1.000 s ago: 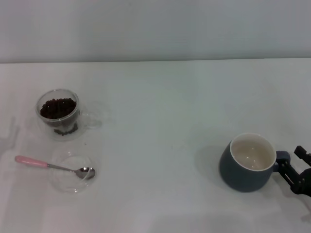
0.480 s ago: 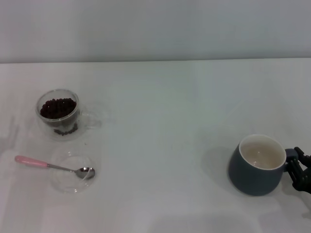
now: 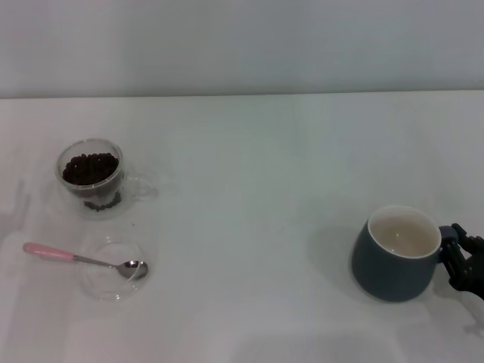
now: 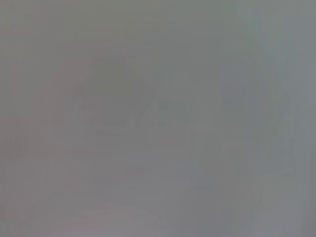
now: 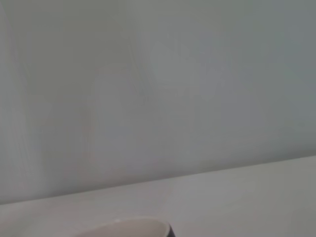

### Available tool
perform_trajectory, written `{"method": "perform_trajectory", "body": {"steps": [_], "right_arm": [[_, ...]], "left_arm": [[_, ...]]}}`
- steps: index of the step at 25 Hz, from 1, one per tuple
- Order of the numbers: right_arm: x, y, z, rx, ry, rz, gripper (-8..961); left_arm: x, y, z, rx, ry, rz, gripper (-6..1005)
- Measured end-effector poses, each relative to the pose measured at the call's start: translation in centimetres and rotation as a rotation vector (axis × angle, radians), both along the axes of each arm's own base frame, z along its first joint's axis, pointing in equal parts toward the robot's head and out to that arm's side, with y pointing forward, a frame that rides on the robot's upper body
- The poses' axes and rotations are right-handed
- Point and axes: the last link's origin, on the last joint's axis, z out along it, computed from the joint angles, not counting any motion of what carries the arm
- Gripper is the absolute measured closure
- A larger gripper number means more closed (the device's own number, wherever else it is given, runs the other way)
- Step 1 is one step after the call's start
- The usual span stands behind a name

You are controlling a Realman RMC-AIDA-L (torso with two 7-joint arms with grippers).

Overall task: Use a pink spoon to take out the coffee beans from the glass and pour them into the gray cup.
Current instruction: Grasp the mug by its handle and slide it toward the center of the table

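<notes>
The glass (image 3: 92, 178) stands at the left of the white table, filled with dark coffee beans (image 3: 91, 167). In front of it the pink spoon (image 3: 51, 252) lies with its silver bowl resting in a shallow clear dish (image 3: 98, 290). Far to the right sits the gray cup (image 3: 394, 264), its off-white inside showing no beans. My right gripper (image 3: 458, 259) is at the cup's handle, shut on it at the table's right edge. The right wrist view catches only the cup's rim (image 5: 126, 228). My left gripper is out of view.
The white table (image 3: 249, 189) runs back to a pale wall. A wide stretch of bare table separates the glass and dish on the left from the cup on the right.
The gray cup shifted to the right together with my right gripper, then came back slightly left. The glass, spoon and dish stayed put.
</notes>
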Motion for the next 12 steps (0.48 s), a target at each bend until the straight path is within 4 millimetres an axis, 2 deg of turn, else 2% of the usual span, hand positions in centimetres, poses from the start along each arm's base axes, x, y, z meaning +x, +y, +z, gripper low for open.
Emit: {"method": "perform_trajectory", "body": {"steps": [12], "right_arm": [[-1.5, 2.4, -0.7, -0.04, -0.006, 0.065, 736]], "left_arm": [[0.0, 0.0, 0.0, 0.0, 0.0, -0.001, 259]]}}
